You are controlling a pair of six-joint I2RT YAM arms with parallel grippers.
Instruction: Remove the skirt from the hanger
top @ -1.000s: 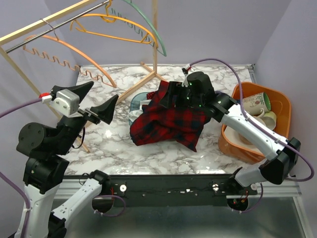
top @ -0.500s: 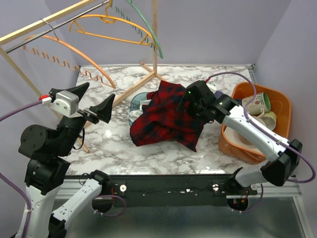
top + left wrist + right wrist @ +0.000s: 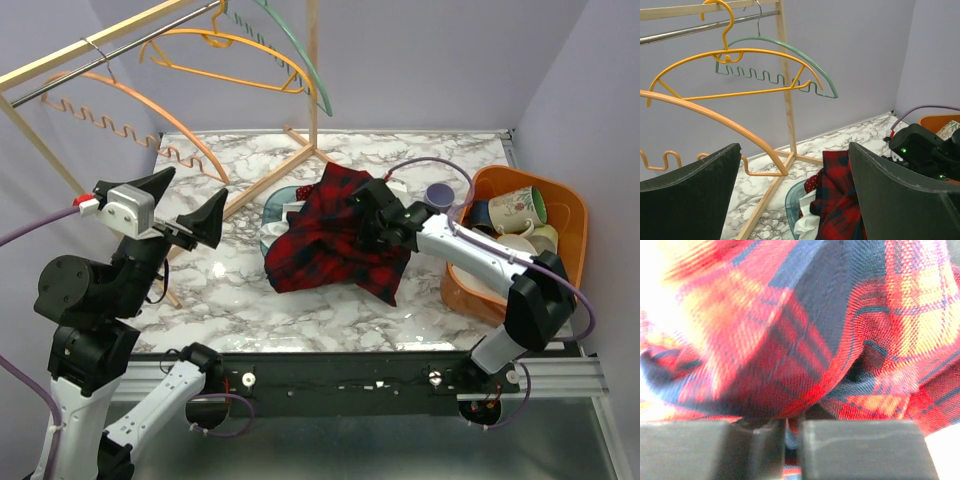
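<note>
The left arm was held raised at 8 o'clock in the top view. The left gripper (image 3: 192, 192) was aimed toward 2 o'clock, with its jaws spread wide. The right arm was bent at the elbow near 4 o'clock and stretched toward 10 o'clock. The right gripper (image 3: 366, 218) was lowered at the centre, its fingers (image 3: 860, 450) drawn almost together on the skirt (image 3: 320, 250).

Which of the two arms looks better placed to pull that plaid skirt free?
Right. The right gripper is down on the plaid skirt, shut on the cloth; the left gripper hangs open, raised well away from it.
</note>
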